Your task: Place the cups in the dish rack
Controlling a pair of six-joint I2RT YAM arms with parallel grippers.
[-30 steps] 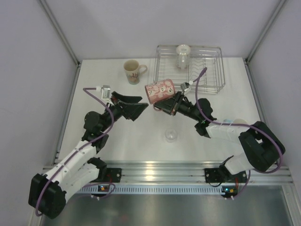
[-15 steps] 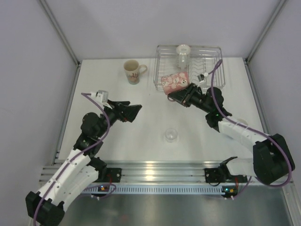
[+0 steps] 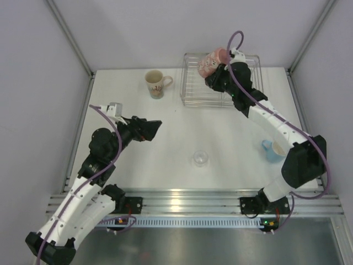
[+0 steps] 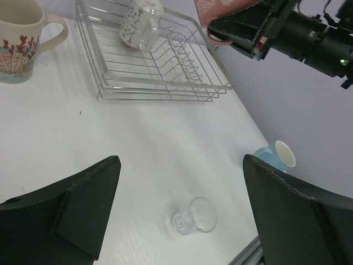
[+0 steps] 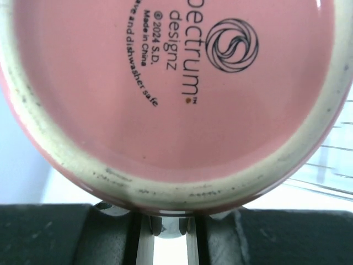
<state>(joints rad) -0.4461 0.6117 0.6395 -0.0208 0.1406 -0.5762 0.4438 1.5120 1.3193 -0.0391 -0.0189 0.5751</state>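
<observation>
Your right gripper [image 3: 216,76] is clamped on the pink mug [image 3: 209,62], held tilted above the far side of the dish rack [image 3: 190,95]. Your left gripper [image 3: 154,128] hangs with jaws spread wide, grasping nothing. The cream mug [image 3: 156,84], small clear glass [image 3: 200,159] and light blue cup [image 3: 272,150] stand on the table [image 3: 165,110], outside the rack.

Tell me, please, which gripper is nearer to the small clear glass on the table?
Left. The left gripper is open, left of the small clear glass; the right gripper holds a pink mug far back over the dish rack.
</observation>
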